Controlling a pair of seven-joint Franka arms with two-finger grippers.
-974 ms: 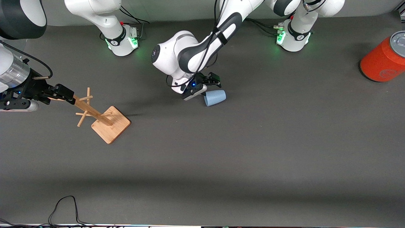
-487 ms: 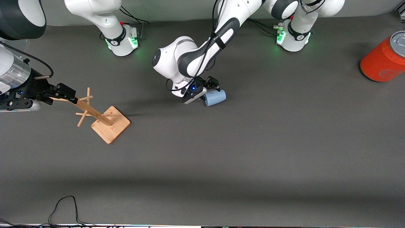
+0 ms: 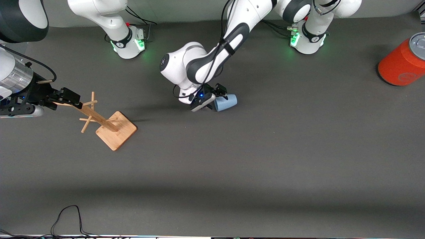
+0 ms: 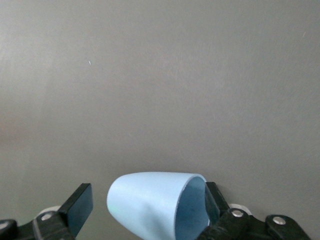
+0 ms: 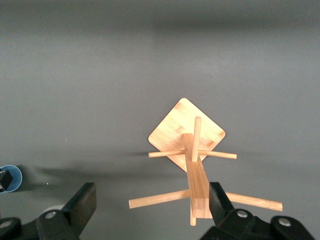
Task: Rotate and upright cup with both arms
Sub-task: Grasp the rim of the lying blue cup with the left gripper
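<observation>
A black cable point(image 3: 68, 217) is seen lying at the table point(image 3: 252, 166) edge nearest the front camera. Farther up the grey surface, toward the right arm's end, a wooden peg stand point(image 3: 108, 124) is standing upright on its square base, its post reaching up between the fingers of the right gripper point(image 3: 71, 99). In the right wrist view the right gripper point(image 5: 150, 202) is shown with its fingers point(image 5: 85, 202) spread wide, the top of the stand point(image 5: 195, 175) lying close against one finger while a gap is left at the other; whether that finger is touching the post cannot be told. Near the middle of the table, farther from the camera than the stand's base, the cup point(image 3: 226, 102) is lying on its side, its open mouth turned toward the left gripper point(image 3: 212, 97). That gripper is being held low at the mouth end, reaching in from the left arm point(image 3: 206, 59). In the left wrist view the cup point(image 4: 150, 202) is framed between the widely parted fingers point(image 4: 80, 207) of the left gripper point(image 4: 147, 210), with one finger just beside the rim and clear space at the other; no grip is being shown. An orange can point(image 3: 403, 61) is standing well apart at the left arm's end, about level with the left arm's elbow.
</observation>
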